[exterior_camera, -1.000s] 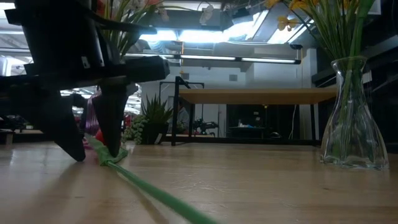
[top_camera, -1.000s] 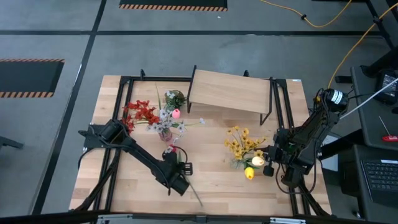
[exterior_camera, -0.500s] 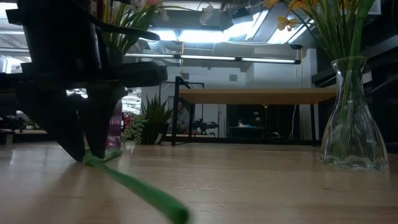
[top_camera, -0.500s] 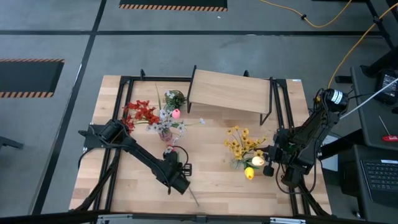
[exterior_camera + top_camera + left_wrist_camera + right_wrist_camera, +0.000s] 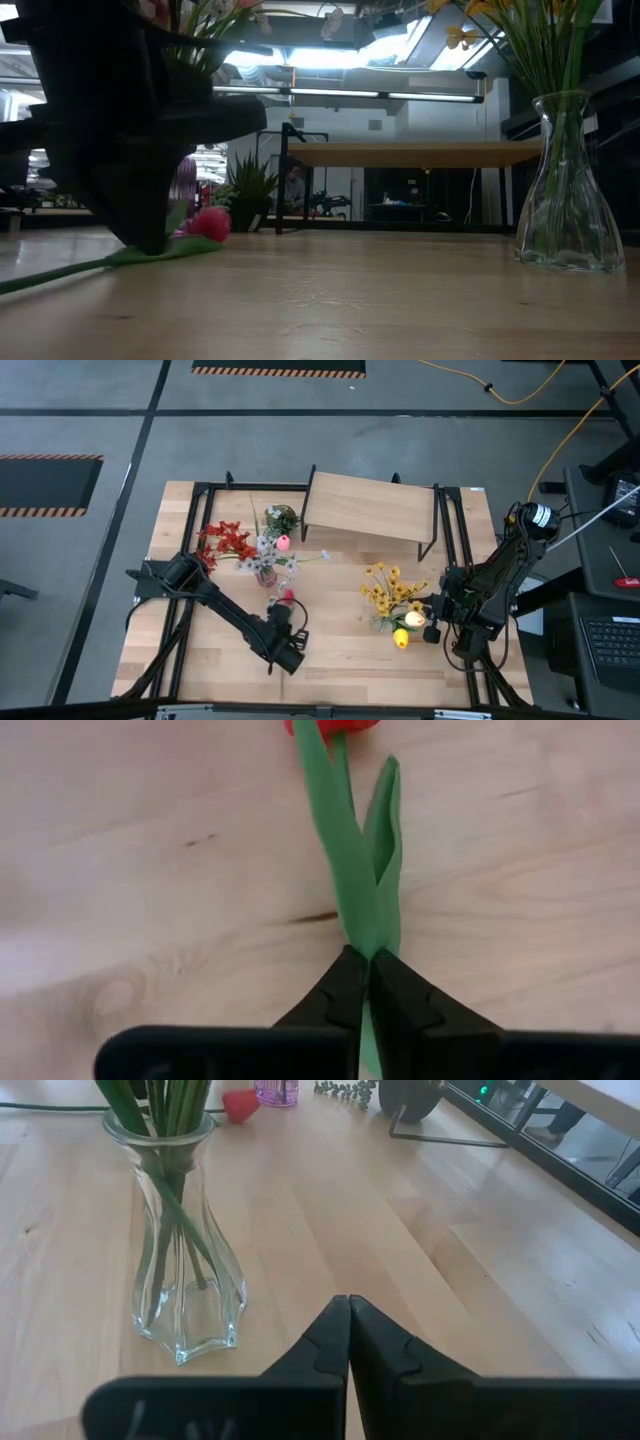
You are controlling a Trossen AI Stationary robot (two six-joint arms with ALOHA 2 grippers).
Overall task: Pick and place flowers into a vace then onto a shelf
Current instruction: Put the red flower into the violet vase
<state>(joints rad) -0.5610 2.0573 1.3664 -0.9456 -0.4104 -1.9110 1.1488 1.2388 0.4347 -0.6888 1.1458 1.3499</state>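
Note:
A red tulip (image 5: 287,597) with a green stem lies on the table near its front, left of centre. My left gripper (image 5: 289,625) stands over it, shut on the stem (image 5: 350,850) a short way below the bud (image 5: 210,222). At the right side, my right gripper (image 5: 347,1300) is shut on nothing beside a clear glass vase (image 5: 185,1280) of yellow flowers (image 5: 385,592). A small pink vase (image 5: 265,572) with red, white and pink flowers stands behind the tulip. The light-wood shelf (image 5: 370,510) stands at the far edge. My left gripper pinches the tulip's stem (image 5: 366,928), where a leaf joins it, between its two fingertips. The fingers (image 5: 150,235) come steeply from above, slanting down. The flower lies along the table, with its bud (image 5: 335,725) beyond the fingers and the long stem end (image 5: 50,275) resting on the wood.
A yellow tulip (image 5: 401,639) and a pale one (image 5: 413,619) stand in the glass vase (image 5: 565,190). A small potted green plant (image 5: 281,518) stands left of the shelf (image 5: 410,153). Bare wood lies between the two vases.
My left gripper has shut on the tulip's stem and rolled about its own pointing line without shifting place. The flower has turned about on the table. Its long stem end, which slanted right toward the near edge, has swung left to point straight at it, and the bud now shows beside the fingers.

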